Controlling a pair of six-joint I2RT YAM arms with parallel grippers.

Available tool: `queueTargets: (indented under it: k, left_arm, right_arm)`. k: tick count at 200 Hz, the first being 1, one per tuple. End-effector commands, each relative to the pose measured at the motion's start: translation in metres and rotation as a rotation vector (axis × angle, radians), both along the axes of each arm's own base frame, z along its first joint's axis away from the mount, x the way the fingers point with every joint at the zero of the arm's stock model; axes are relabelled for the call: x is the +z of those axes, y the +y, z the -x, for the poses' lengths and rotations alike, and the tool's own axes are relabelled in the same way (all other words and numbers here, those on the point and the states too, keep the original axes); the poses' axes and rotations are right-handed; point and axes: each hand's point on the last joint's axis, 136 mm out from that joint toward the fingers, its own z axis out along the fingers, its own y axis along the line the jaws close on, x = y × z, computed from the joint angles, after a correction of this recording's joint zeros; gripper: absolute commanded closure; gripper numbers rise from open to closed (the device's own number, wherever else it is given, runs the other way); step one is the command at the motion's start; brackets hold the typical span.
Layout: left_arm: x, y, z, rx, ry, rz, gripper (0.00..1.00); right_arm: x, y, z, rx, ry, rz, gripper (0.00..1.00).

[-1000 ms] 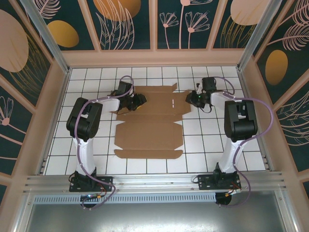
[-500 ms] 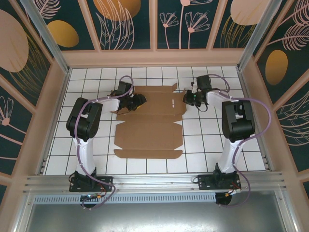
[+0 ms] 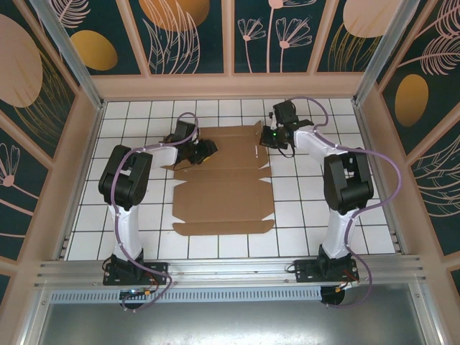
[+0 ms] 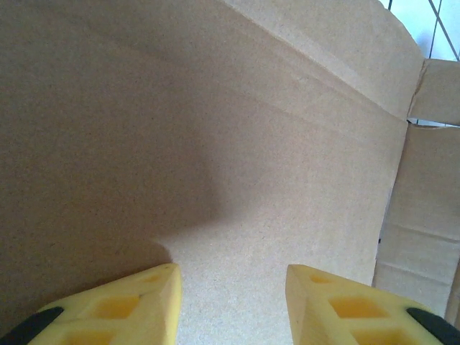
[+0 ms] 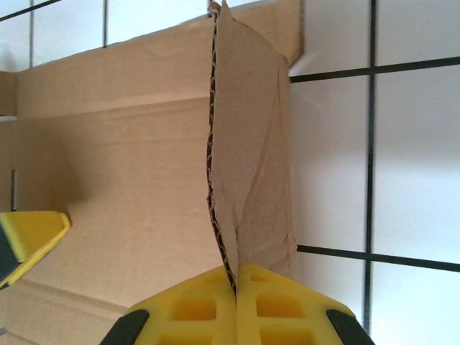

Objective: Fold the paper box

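- Just within the last second, the right gripper [image 3: 267, 137] swung from the right edge of the flat, plain brown cardboard paper box [image 3: 223, 201] up and inward, toward the far-right corner of the sheet.
- Over that same second its jaws went from slightly parted to pressed fully together.
- With that move, the brown cardboard side flap [image 5: 251, 158] at the right end of the far panel came up off the white tiled table [image 3: 309, 208]. In the right wrist view it stood nearly on edge, its corrugated rim facing the camera.
- By my reading, this meant the 1st side fold of the far panel was under way. The rest of the paper box lay flat and open on the table between the 2 arms, so most of the folding was left to do.
- The right gripper [image 5: 236, 284] pinched the near end of that raised flap, its 2 yellow fingertips shut on the card with no gap showing.
- The left gripper [image 3: 206, 149] had barely shifted, sitting over the left part of the same far panel [image 4: 215, 144].
- Its 2 yellow fingertips [image 4: 147, 295] stood partly spread, nothing between them but the flat card below.
- Whether those fingertips pressed on the panel or hung just above it could not be told. Its place suggested it was steadying the sheet while the other arm lifted.
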Motion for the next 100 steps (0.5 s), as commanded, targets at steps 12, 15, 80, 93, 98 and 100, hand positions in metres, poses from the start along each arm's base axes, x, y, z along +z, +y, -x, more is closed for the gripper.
queueTargets:
  k: [12,15,80,93,98,100]
  left_arm:
    - [-0.03,0.005,0.016,0.005,0.086,-0.031,0.57]
    - [-0.03,0.005,0.016,0.005,0.085,-0.031,0.57]
    - [-0.027,0.005,0.016,0.001,0.082,-0.036,0.57]
    - [-0.026,0.005,0.015,0.0,0.078,-0.035,0.57]
    - [-0.026,0.005,0.015,0.0,0.079,-0.034,0.57]
    - [-0.026,0.006,0.015,0.0,0.079,-0.034,0.57]
  right_arm:
    - [-0.001,0.035,0.013,0.071,0.038,-0.026,0.96]
    - [-0.003,0.038,0.013,0.075,0.043,-0.025,0.96]
    - [-0.037,0.076,0.011,0.129,0.095,-0.016,0.46]
    - [-0.044,0.079,0.011,0.139,0.102,-0.029,0.39]
    - [-0.047,0.08,0.011,0.143,0.105,-0.033,0.36]
    - [-0.049,0.08,0.012,0.143,0.108,-0.034,0.35]
